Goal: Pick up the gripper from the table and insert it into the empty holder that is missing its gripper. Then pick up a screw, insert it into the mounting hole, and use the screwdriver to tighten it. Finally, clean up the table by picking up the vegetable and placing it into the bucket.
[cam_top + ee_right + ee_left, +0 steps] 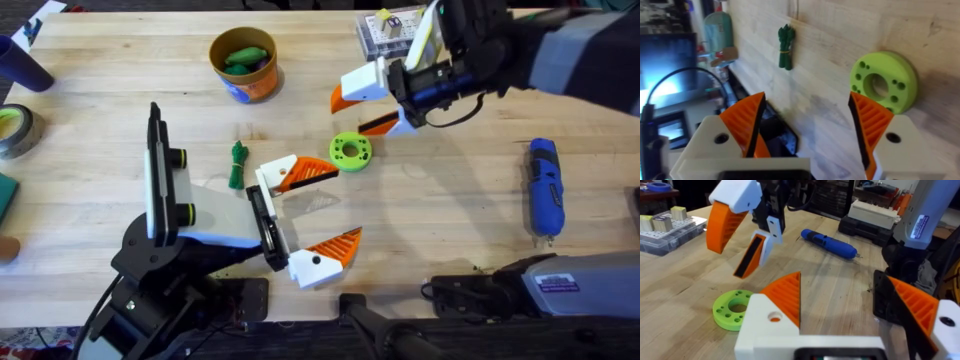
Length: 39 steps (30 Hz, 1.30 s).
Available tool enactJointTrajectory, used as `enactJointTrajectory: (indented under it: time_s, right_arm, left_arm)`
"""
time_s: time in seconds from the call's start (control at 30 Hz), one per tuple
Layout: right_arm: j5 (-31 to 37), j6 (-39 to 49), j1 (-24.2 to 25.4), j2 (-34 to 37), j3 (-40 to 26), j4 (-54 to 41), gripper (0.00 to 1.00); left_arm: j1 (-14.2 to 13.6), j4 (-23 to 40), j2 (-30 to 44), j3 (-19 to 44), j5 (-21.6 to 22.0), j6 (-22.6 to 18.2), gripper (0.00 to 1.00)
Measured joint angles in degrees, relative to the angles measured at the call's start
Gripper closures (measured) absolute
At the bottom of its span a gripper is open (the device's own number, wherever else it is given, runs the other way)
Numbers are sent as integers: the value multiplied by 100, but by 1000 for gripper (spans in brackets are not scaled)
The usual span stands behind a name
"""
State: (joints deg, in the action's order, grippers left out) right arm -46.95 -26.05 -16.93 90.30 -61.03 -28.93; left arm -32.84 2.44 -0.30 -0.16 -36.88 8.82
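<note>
Left claw [318,214] spread wide, empty, low over the desk [450,200]. Vegetable [238,164] flat on the desk just beside its upper finger, bucket side, long axis running away from the bases. Right claw [365,108] also wide, empty, raised beyond the green ring disc [351,151], farther off. Bucket [244,62] past the vegetable.
</note>
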Motion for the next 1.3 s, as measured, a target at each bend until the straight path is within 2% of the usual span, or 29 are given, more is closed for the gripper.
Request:
enactJointTrajectory:
  time_s: [0.13, 0.3, 0.47, 0.57, 0.63, 0.83, 1.07, 1.17, 1.3]
  right_arm:
    - [-181, 173, -16, -74, -24, -137, 17]
    - [-1499, 699, 25, -21, 10, 84, 17]
    - [-2165, 1402, 24, -24, 10, -1084, 17]
    - [-2137, 2141, 23, -22, 24, -1956, 17]
    - [-2031, 2497, 20, -23, 30, -2185, 17]
    - [-2096, 2948, -117, 147, 33, -1470, 17]
    - [-2327, 2015, -419, 616, 56, 347, 25]
    - [-2384, 1459, -499, 633, 62, 946, 102]
    - [-2445, 941, -592, 630, 59, 1118, 435]
  left_arm:
    - [-2, 59, 28, 43, 84, -26, 10]
    - [-1, 50, 28, 43, 546, -369, 10]
    - [-1, 48, 28, 43, 988, -571, 10]
    - [0, 50, 28, 43, 1088, -615, 10]
    - [0, 50, 28, 43, 1121, -635, 10]
    - [0, 50, 28, 43, 1145, -671, 10]
    - [0, 53, 28, 43, 1149, -675, 10]
    - [0, 53, 28, 43, 1151, -687, 10]
    - [0, 53, 28, 43, 1153, -688, 10]
